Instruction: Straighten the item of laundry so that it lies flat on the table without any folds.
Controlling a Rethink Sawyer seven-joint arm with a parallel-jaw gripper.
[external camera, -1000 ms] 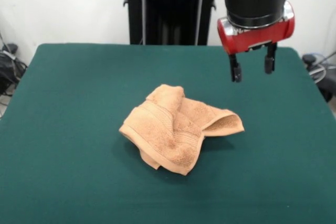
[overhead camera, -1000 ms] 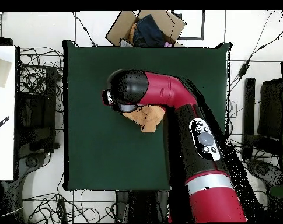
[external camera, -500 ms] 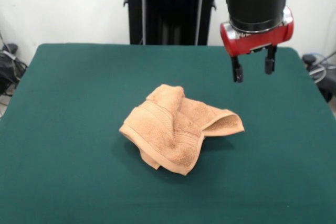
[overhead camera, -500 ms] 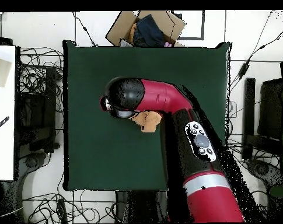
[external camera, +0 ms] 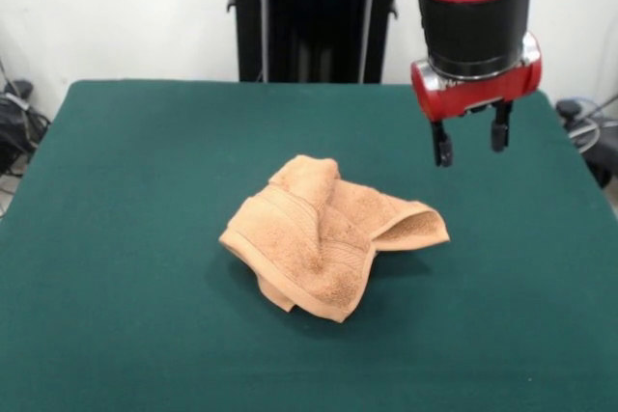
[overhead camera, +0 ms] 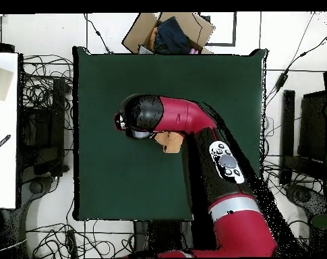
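Note:
The item of laundry, a peach-orange terry towel (external camera: 328,234), lies crumpled and folded over itself near the middle of the green table (external camera: 126,190). A raised fold at its right end curls open toward me. My gripper (external camera: 470,145) hangs in the air above and to the right of that end, open, with nothing between its black fingers (external camera: 440,146). From overhead, the red arm covers most of the towel; only a small patch of towel (overhead camera: 170,141) shows beside the arm's head (overhead camera: 140,116), and the gripper itself is hidden.
A cardboard box (overhead camera: 168,31) with dark contents sits just past the table's far edge in the overhead view. Cables and equipment (overhead camera: 44,114) lie around the table. A white surface (overhead camera: 3,128) stands to the left.
The gripper has shifted slightly down in the front view, staying open. Overhead, the arm has swung a little toward the left. The towel has not moved.

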